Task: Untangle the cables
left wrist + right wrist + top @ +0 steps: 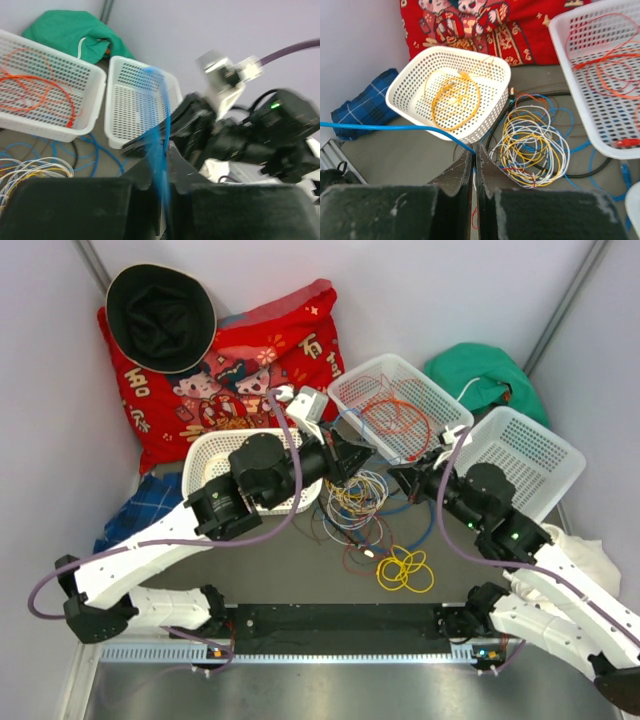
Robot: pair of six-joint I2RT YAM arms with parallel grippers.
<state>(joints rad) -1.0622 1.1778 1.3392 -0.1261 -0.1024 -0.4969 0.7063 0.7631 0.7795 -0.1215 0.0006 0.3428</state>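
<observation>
Pinched shut, the right gripper (475,159) is clamping the blue cable (395,126) between its fingers. The left gripper (161,167) is clenching what looks like the same strand, so it is stretching between them above the table (275,570). Sorting is partly done: orange-red cables (392,412) are lying in the middle basket (345,392) and a yellow-orange cable (455,97) is resting in the left basket (407,90), while the right basket (555,455) is holding nothing. Left to do, a tangle (355,502) of yellow, white and blue wires and a yellow coil (404,570) are lying on the table.
</observation>
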